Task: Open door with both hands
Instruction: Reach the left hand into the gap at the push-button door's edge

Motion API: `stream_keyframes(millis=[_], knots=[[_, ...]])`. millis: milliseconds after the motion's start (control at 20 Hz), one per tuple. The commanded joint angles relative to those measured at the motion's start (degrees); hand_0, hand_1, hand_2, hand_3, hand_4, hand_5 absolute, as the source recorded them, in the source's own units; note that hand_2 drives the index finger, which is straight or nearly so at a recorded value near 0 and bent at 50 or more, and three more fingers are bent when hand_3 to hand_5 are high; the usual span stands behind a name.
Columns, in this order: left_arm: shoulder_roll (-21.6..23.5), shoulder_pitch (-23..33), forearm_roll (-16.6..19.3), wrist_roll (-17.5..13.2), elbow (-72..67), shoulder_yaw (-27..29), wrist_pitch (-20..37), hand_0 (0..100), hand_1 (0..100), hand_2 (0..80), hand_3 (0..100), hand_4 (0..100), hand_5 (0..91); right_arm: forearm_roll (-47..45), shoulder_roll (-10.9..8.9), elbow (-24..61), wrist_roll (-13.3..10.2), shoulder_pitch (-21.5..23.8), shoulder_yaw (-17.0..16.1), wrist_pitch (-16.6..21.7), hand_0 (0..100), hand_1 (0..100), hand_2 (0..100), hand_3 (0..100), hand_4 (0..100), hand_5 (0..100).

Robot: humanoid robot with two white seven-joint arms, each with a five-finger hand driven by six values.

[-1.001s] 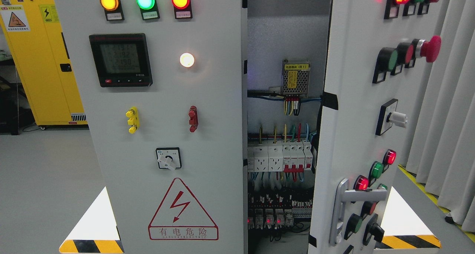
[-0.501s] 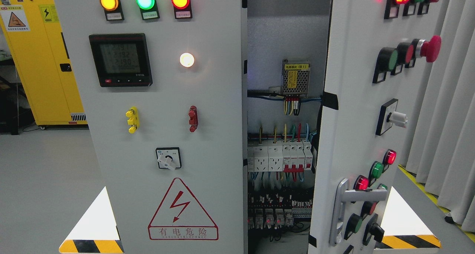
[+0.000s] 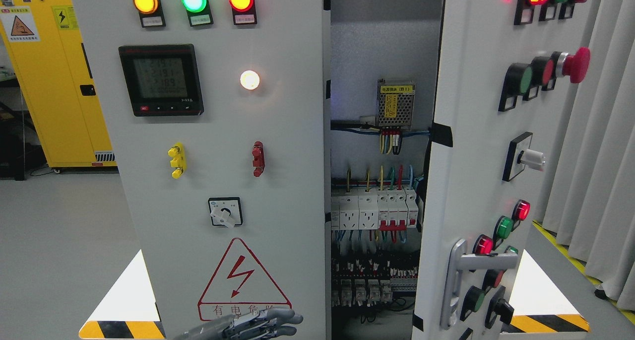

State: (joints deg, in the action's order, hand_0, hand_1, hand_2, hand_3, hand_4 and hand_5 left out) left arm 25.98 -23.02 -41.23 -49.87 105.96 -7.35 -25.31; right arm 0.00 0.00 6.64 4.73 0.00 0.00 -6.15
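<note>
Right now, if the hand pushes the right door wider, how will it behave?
The right door probably swings stiffly as one rigid sheet-metal panel. It is likely heavy, loaded with buttons and a handle. The left hand sits low, far from it.

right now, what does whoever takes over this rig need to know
Left hand: at the bottom edge in front of the left door, fingers extended, holding nothing.
Right hand: out of view.
Right door is swung partly open, handle untouched; the wiring inside shows through the gap.
Left door looks closed.
Left to do: grip the doors and open them fully.
</note>
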Motion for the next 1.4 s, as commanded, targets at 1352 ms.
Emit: stream_keyframes(millis=[1352], knots=[[-17.7, -41.9, -12.5, 0.4, -28.3, -13.2, -12.3, 12, 56, 0.0, 0, 0, 0.0, -1.6, 1.05, 0.0, 0.0, 0.4, 1.3, 0.0, 0, 50, 4, 0, 0, 0]])
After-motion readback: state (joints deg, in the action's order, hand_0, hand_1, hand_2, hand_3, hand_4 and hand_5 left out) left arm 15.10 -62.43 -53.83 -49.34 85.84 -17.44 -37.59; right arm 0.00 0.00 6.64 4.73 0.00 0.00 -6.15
